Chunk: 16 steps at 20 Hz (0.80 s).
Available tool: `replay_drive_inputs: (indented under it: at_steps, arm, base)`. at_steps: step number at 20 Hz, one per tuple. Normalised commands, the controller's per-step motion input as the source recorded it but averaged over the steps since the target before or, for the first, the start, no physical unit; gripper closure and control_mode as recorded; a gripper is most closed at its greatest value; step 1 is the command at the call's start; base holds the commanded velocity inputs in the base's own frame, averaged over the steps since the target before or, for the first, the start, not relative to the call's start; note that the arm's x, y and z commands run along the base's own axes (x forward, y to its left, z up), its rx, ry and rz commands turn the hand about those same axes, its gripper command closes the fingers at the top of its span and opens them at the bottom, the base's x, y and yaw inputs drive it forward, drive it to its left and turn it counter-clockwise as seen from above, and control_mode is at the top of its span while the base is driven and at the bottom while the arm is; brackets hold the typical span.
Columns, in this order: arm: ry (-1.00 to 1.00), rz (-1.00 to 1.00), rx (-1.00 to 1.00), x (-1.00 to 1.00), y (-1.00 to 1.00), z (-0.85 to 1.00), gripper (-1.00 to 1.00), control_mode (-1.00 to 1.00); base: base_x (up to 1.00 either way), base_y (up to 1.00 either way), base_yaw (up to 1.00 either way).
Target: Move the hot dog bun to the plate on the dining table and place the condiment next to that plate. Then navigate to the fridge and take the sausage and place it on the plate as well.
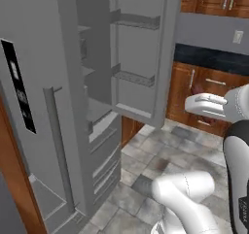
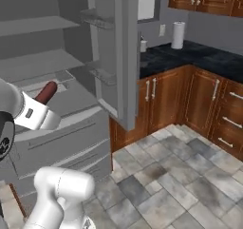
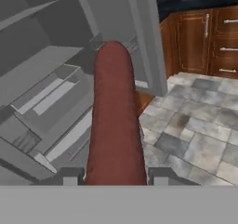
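While the tall grey metal fridge (image 1: 63, 107) stands with its door swung open at the left, the short dark red-brown sausage (image 3: 115, 121) sticks out lengthwise between the 2 dark finger tips of the gripper (image 3: 114, 175), clenched on it, clear of the fridge shelves for carrying to the plate.

Brown wooden cabinets (image 2: 190, 104) under a black counter (image 2: 190, 57); white paper-towel roll (image 2: 178, 34) upright there; grey tiled floor (image 2: 180, 185); possibly a wall outlet (image 1: 238, 36).
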Motion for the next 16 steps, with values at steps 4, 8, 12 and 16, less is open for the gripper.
replay_drive_inputs:
  at_steps: [4, 8, 12, 16]
  arm:
    - [0.00, 0.00, 0.00, 0.00, 0.00, 0.00, 1.00, 1.00]
    - [0.00, 0.00, 0.00, 0.00, 0.00, 0.00, 1.00, 1.00]
    - [0.00, 0.00, 0.00, 0.00, 0.00, 0.00, 1.00, 1.00]
    - [0.00, 0.00, 0.00, 0.00, 0.00, 0.00, 1.00, 1.00]
  base:
    - [-0.81, 0.32, -0.70]
    - [-0.93, 0.29, -0.69]
    - [-0.96, 0.28, -0.70]
    - [-0.93, 0.03, -0.65]
